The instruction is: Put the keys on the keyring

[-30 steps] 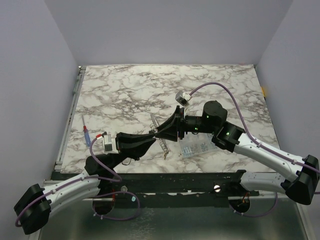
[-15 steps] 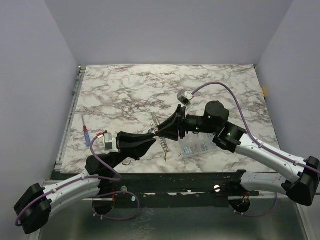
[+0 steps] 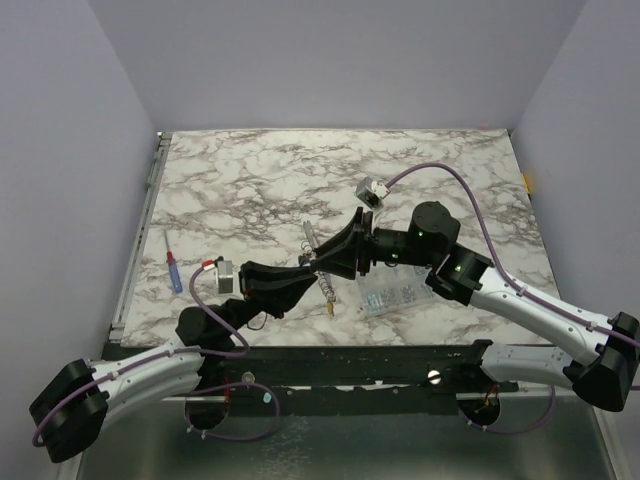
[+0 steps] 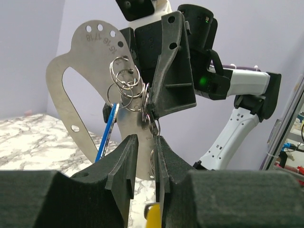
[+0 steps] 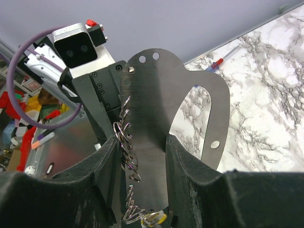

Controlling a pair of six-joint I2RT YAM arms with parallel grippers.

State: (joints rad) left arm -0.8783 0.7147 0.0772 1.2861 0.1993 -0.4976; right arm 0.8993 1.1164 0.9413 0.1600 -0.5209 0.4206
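Silvery wire rings, linked into a short chain, make up the keyring [image 4: 127, 90], which is hung along one edge of a flat steel plate [image 4: 88, 52] pierced with small holes. In the left wrist view a blue key [image 4: 109, 133] is seen dangling at about 7 o'clock of the upper rings. A yellow key [image 4: 153, 217] is seen at 6 o'clock, at the bottom of the chain.

The lower rings are passed down through the gap of the left gripper [image 4: 146, 142]. Its jaws are drawn close, with only a slit between them. Whether the pads are pressed on the wire cannot be told. The yellow key is seen low in the same slit.

The plate is held upright in the right gripper [image 5: 141, 142], whose jaws are partly closed and clamped on it. In the right wrist view the ring chain is seen just beside the finger at 9 o'clock.

From above, the two grippers are found tip to tip near the middle of the marble table [image 3: 250, 180]. The left one is reached in from 8 o'clock and the right one from 3 o'clock, and the chain is trailed toward 6 o'clock from their meeting point. A clear box [image 3: 392, 292] is seen near the chain at 4 o'clock, beneath the right arm. A red-and-blue stick [image 3: 174, 270] is seen well apart at 9 o'clock, near the table's left edge.
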